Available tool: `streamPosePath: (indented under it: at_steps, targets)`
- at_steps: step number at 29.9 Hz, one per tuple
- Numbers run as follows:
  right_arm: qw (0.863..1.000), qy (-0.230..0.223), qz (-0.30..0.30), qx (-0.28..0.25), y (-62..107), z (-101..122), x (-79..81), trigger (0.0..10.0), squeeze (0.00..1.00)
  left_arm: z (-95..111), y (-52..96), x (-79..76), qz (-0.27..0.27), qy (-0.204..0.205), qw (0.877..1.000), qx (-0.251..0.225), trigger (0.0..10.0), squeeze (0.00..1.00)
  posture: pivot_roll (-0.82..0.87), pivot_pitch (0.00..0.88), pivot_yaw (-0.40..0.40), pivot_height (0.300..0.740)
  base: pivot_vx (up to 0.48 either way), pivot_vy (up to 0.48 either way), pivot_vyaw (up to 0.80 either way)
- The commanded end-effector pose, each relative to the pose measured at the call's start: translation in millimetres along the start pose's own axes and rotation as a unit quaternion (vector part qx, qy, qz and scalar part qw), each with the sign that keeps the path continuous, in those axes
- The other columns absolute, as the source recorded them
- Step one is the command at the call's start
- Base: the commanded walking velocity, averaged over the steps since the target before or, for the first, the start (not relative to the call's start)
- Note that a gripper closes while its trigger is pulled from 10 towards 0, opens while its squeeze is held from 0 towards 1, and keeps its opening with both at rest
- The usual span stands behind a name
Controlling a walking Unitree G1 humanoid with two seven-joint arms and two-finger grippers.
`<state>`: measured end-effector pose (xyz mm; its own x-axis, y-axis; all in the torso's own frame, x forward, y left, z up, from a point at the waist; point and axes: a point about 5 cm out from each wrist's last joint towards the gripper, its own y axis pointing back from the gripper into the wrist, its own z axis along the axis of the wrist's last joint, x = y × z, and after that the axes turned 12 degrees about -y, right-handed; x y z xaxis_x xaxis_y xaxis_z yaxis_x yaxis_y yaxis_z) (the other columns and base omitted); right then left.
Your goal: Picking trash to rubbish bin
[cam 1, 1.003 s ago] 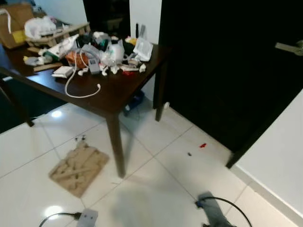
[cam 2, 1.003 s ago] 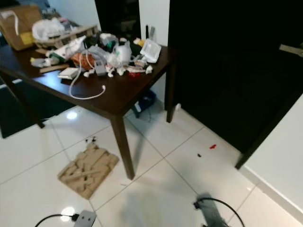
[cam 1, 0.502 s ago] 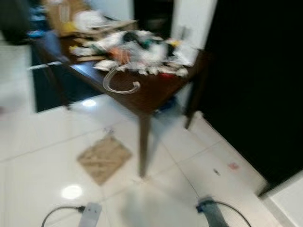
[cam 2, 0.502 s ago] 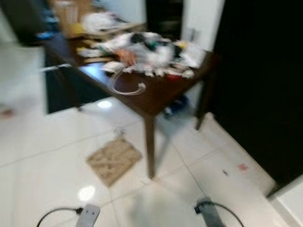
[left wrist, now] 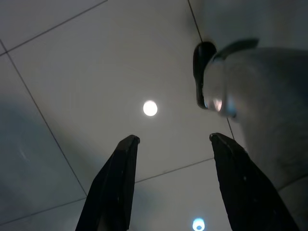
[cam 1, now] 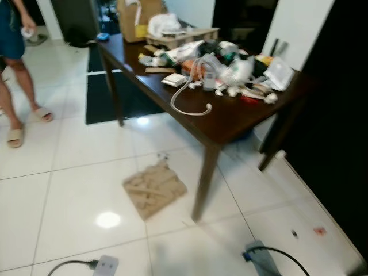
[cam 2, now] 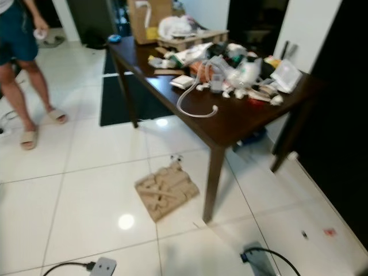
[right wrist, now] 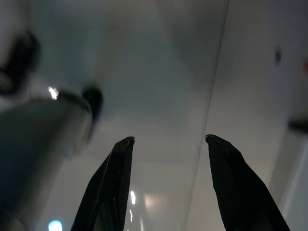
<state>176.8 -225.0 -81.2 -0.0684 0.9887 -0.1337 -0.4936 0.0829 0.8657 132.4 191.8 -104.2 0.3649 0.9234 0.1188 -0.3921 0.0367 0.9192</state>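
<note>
Person [cam 1: 12,69]: stands at far left on the tiles, in sandals, something small in one hand.

Cardboard [cam 1: 154,188]: flat brown piece on the floor [cam 1: 80,190], just beside the worktop's near leg. Probable trash.

Worktop [cam 1: 230,121]: dark wood. White cable [cam 1: 187,103] loops toward the near edge; a clutter pile [cam 1: 230,72] of wrappers, bags and packets runs along the far edge to the right corner; box [cam 1: 138,17] at the far left corner.

Red scrap [cam 1: 318,231]: on the floor at right, by the dark wall.

Left pincer [left wrist: 171,144]: wide, empty, hanging over bare tile.

Right pincer [right wrist: 166,144]: wide, empty, likewise low.

Bin: none seen.

Progress: nothing held or binned; seemingly all trash left to collect.
</note>
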Motion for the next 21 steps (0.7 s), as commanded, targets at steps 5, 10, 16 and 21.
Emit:
streamPosePath:
  at_steps: [5, 10, 16, 21]
  targets:
    - [1.0, -0.003, -0.002, 0.015, 1.4, -12.0, -0.7, 10.0, 0.0, -6.2, -0.1, -8.4, -0.015, 0.003, 1.0, 0.01, 10.0, 0.0, 0.03, 0.063, -0.03, 0.74, 0.0, 0.0, 0.67]
    - [1.0, -0.016, -0.005, 0.007, 1.3, -10.5, -0.9, 10.0, 0.0, -7.1, 0.0, -10.0, -0.023, 0.014, 1.0, 0.012, 10.0, 0.0, 0.03, 0.067, -0.028, 0.74, 0.0, -0.229, 0.0]
    - [1.0, -0.016, -0.003, 0.005, 1.3, -9.4, -1.4, 10.0, 0.0, -8.4, 0.1, -11.6, -0.028, 0.025, 0.999, 0.013, 10.0, 0.0, 0.04, 0.069, -0.027, 0.74, 0.0, -0.433, 0.0]
    - [1.0, -0.009, 0.002, 0.011, 1.5, -10.9, -1.4, 10.0, 0.0, -8.9, 0.2, -11.2, -0.028, 0.025, 0.999, 0.013, 10.0, 0.0, 0.04, 0.069, -0.027, 0.74, 0.0, -0.433, 0.44]
